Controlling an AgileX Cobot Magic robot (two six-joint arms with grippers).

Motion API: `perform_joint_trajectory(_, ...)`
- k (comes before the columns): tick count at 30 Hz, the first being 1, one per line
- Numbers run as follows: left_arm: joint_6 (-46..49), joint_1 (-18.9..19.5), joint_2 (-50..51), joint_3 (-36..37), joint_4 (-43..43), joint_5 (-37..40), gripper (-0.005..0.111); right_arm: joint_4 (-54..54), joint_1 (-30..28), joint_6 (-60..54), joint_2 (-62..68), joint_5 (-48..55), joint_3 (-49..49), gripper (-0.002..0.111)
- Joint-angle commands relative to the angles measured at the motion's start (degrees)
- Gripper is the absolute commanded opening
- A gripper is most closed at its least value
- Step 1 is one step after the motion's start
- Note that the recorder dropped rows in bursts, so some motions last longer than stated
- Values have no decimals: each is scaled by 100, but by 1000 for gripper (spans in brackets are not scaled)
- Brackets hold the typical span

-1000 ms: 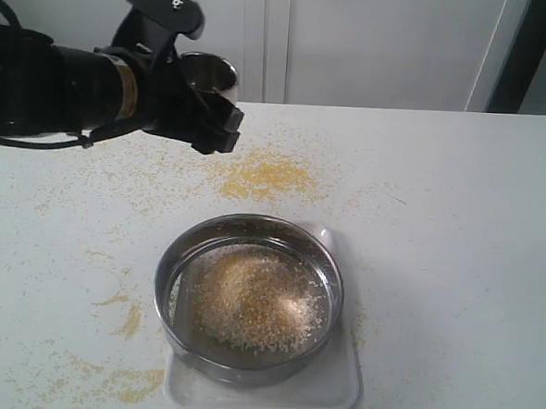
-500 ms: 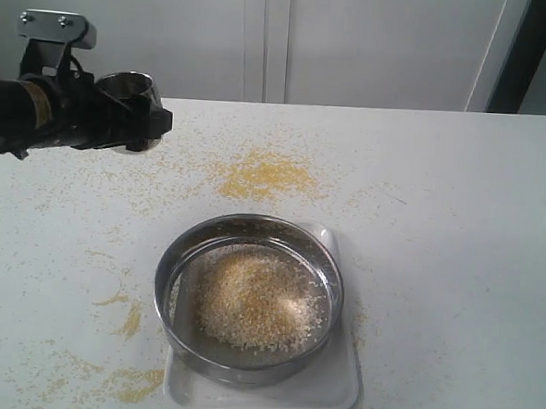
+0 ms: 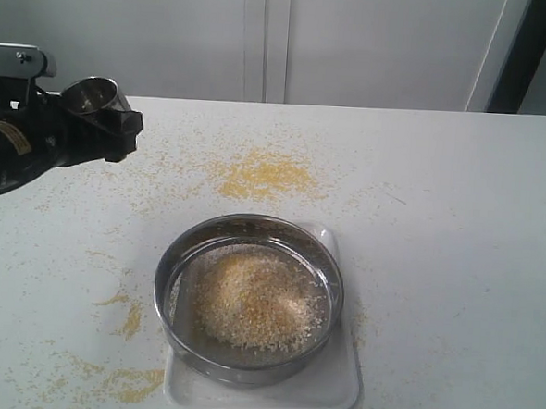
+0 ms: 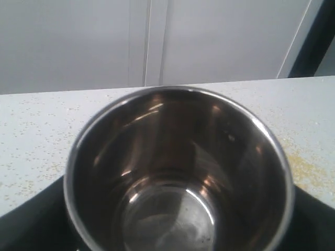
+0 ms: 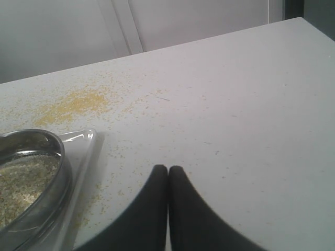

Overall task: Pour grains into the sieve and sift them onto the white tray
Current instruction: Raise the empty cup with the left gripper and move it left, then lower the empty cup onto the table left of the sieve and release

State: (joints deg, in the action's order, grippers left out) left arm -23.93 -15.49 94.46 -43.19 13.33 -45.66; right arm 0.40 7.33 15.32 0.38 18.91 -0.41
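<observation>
The left arm (image 3: 17, 147) reaches in high from the side, its jaws clasping the empty steel cup (image 4: 178, 178). The right jaws are pressed together, well to the right of the white tray (image 3: 333, 386). On it the sieve (image 3: 249, 296) holds the grains (image 3: 253, 301), well apart from the left jaws. A second ago that arm hung higher, nearer the sieve.

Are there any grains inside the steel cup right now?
No, the left wrist view shows the steel cup bare and shiny all the way down to its bottom.
</observation>
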Motion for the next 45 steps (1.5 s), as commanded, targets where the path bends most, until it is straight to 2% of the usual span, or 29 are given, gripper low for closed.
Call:
perform_joint_trajectory(1, 42, 1, 392, 27, -1, -256, 0, 3, 22, -1, -38, -51, 41, 0)
perform_joint_trajectory(5, 42, 1, 758, 27, 259, -282, 0, 3, 22, -1, -38, -51, 41, 0)
perform_joint_trajectory(18, 228, 1, 1499, -29, 259, -584, 0, 3, 22, -1, -38, -51, 41, 0)
perform_joint_trajectory(28, 332, 1, 1756, -29, 259, -401, 2, 3, 22, -1, -38, -51, 41, 0)
perform_joint_trajectory(32, 332, 1, 1894, -29, 259, -419, 25, 3, 22, -1, -38, -51, 41, 0)
perform_joint_trajectory(34, 332, 1, 1883, -29, 259, -554, 45, 3, 22, -1, -38, -51, 41, 0)
perform_joint_trajectory(35, 332, 1, 1883, -29, 401, -733, 64, 3, 22, -1, -38, -51, 41, 0)
perform_joint_trajectory(36, 332, 1, 1874, -29, 474, -758, 71, 3, 22, -1, -38, -51, 41, 0)
perform_joint_trajectory(37, 332, 1, 1813, -29, 626, -664, 85, 3, 22, -1, -38, -51, 41, 0)
perform_joint_trajectory(38, 332, 1, 1754, -29, 651, -606, 92, 3, 22, -1, -38, -51, 41, 0)
perform_joint_trajectory(41, 332, 1, 1600, -29, 722, -612, 102, 3, 22, -1, -38, -51, 41, 0)
perform_joint_trajectory(45, 318, 1, 1181, -29, 722, -37, 102, 3, 22, -1, -38, -51, 41, 0)
